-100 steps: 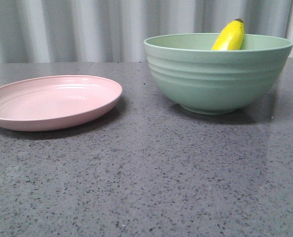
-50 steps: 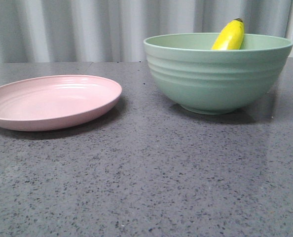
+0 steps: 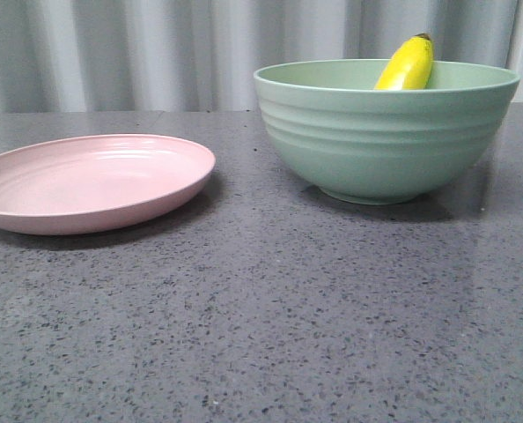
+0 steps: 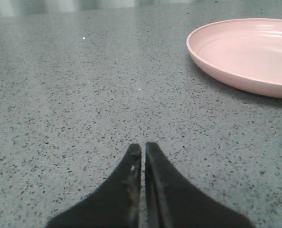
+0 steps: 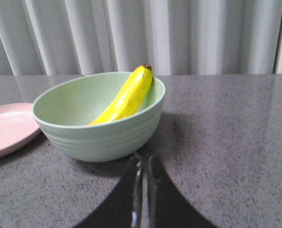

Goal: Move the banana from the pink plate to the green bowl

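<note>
The yellow banana [image 3: 407,65] leans inside the green bowl [image 3: 385,141], its dark tip above the far rim; the right wrist view shows it [image 5: 126,97] resting against the bowl's [image 5: 100,130] inner wall. The pink plate [image 3: 90,181] lies bare at the left; it also shows in the left wrist view [image 4: 248,52]. My left gripper [image 4: 143,148] is shut and holds nothing, low over the table beside the plate. My right gripper [image 5: 145,159] is shut and holds nothing, close to the bowl's outer side. Neither gripper shows in the front view.
The dark grey speckled table [image 3: 270,308] runs across all views. A pale pleated curtain [image 3: 156,48] hangs behind it. The plate's edge [image 5: 8,128] shows beside the bowl in the right wrist view.
The plate, bowl and banana sit a few pixels further left in the front view than before; nothing else differs.
</note>
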Robot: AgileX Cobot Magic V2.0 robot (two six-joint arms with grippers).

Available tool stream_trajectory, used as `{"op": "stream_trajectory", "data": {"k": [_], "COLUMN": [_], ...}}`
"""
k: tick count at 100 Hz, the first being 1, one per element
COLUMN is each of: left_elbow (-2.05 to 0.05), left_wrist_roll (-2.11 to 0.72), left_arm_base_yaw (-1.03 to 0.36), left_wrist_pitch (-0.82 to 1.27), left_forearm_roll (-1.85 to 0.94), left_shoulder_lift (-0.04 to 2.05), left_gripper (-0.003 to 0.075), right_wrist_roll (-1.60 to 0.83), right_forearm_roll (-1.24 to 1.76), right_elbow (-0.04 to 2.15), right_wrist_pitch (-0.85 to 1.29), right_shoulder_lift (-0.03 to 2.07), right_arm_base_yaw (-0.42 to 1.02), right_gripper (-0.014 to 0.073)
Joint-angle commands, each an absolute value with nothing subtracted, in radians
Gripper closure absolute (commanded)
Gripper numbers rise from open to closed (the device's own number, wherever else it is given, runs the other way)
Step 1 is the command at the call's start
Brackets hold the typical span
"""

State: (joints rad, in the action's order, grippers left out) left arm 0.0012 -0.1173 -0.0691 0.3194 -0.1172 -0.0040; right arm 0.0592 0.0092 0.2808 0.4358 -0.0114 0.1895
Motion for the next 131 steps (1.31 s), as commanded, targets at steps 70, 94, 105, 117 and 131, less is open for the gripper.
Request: {"op": "stream_trajectory", "data": {"k": [70,94,105,117,131], "left_elbow": [0.027,0.027,0.027,0.027,0.027], "left_wrist_roll": [-0.107,-0.107,-0.107,-0.107,-0.107], "left_arm_base_yaw": [-0.067,-0.067,-0.067,-0.067,-0.067], "left_wrist_pitch": [0.282,0.282,0.282,0.282,0.282], "left_forearm_roll": [-0.118,-0.118,-0.118,-0.118,-0.118], "left_shoulder_lift": [-0.037,-0.037,-0.037,-0.037,-0.037], "left_gripper": [0.0739,0.0739,0.0739,0.0739,0.0739], "right_wrist_roll": [0.052,0.052,0.052,0.052,0.052], "right_forearm_roll": [-0.047,-0.047,-0.047,-0.047,-0.047], "right_elbow": [-0.039,-0.039,-0.039,-0.039,-0.039], "right_wrist_pitch": [0.281,0.292,0.292,0.292,0.292], "right_shoulder_lift": [-0.029,-0.029,-0.029,-0.029,-0.029], "right_arm_base_yaw": [-0.117,-0.117,-0.117,-0.117,-0.117], "right_gripper": [0.0673,0.0673,0.0673,0.0673,0.0673]}}
